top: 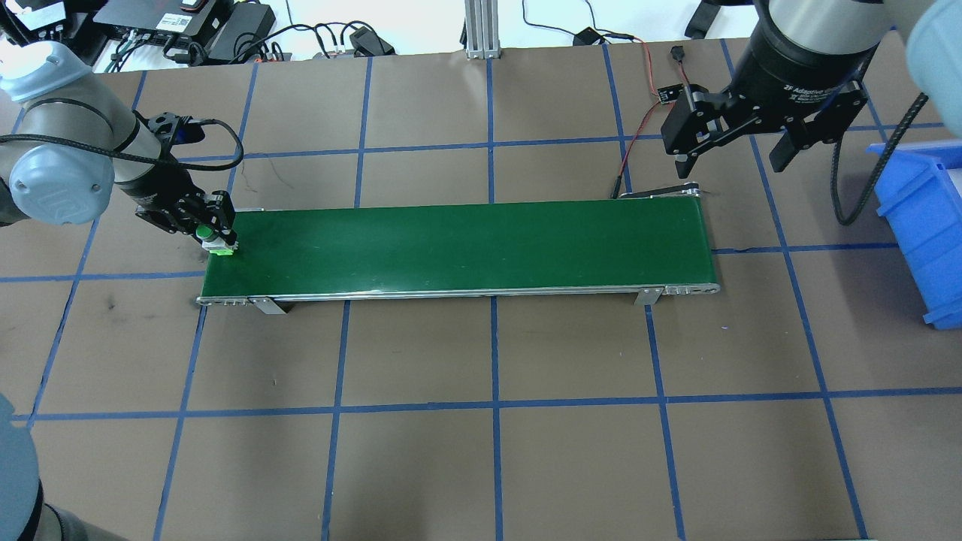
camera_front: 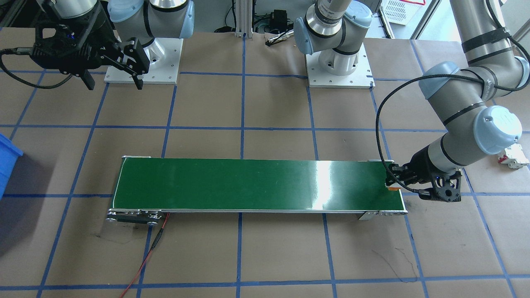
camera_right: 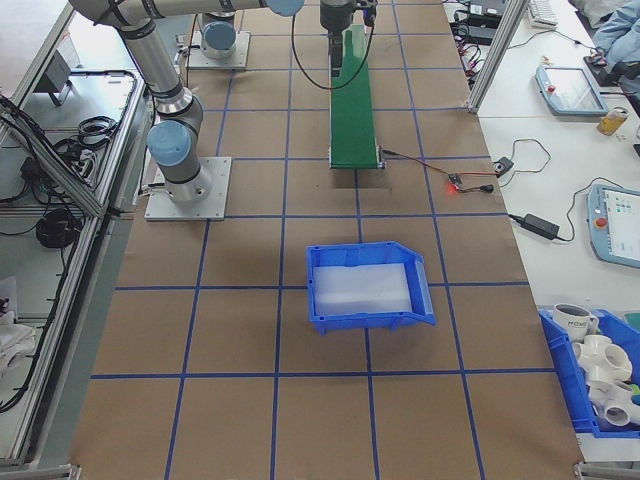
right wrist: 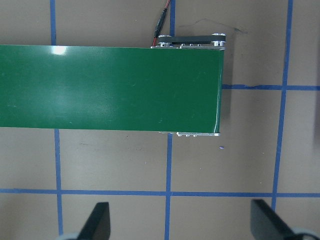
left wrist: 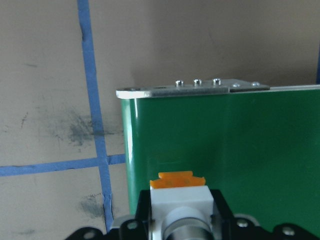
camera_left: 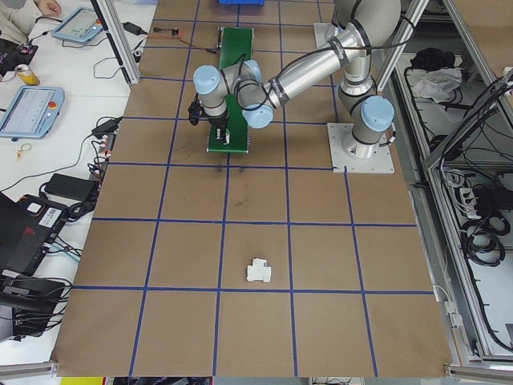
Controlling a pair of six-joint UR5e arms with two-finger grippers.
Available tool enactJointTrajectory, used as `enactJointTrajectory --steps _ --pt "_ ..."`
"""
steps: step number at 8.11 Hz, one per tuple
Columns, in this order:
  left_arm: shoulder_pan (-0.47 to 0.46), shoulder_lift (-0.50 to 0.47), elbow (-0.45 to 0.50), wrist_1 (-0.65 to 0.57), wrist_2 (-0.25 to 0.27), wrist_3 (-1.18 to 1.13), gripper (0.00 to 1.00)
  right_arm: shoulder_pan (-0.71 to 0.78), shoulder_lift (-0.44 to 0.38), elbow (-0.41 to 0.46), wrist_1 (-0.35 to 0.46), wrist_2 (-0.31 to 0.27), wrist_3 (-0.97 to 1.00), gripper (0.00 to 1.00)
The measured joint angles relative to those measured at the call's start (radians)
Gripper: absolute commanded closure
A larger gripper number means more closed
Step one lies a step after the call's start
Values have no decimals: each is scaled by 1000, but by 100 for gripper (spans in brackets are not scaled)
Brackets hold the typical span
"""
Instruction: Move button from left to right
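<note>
Clamped between the black fingers of the left gripper (top: 216, 234), and filling the bottom of the left wrist view, sits the small push-button switch (left wrist: 179, 200) with its white boxy body and orange base; the overhead view shows its round green cap (top: 204, 231). The jaws are closed on the button's sides, and it hangs at the left end of the long green conveyor belt (top: 458, 248), just over the belt's edge; whether its base touches the belt I cannot tell.

From that gripper the belt's long axis runs straight toward the robot's right, so the coming move seems to turn on getting the button down onto the green surface, where the belt could carry it along. Nothing lies on the belt between its two ends.

At the far end the right gripper (top: 733, 146) hangs above the table, just beyond the belt's right end, with its jaws spread wide and empty. A blue plastic bin (top: 921, 225) stands to the right of it. A red wire (top: 639, 128) leads to the belt's motor end. A white rectangular block (camera_left: 258, 272) lies on the brown paper table (top: 488, 421), well apart from the left arm.
</note>
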Motion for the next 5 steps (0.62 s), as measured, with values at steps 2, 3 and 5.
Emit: enactJointTrajectory --steps 2,3,5 --pt "-1 -6 -13 -3 -24 -10 1 0 0 0 -1 0 0 0" --pt "-3 0 -13 -10 -27 -46 0 0 -1 0 -1 1 0 0" --pt "-45 32 -9 -33 -25 -121 0 1 0 0 -1 0 -2 0"
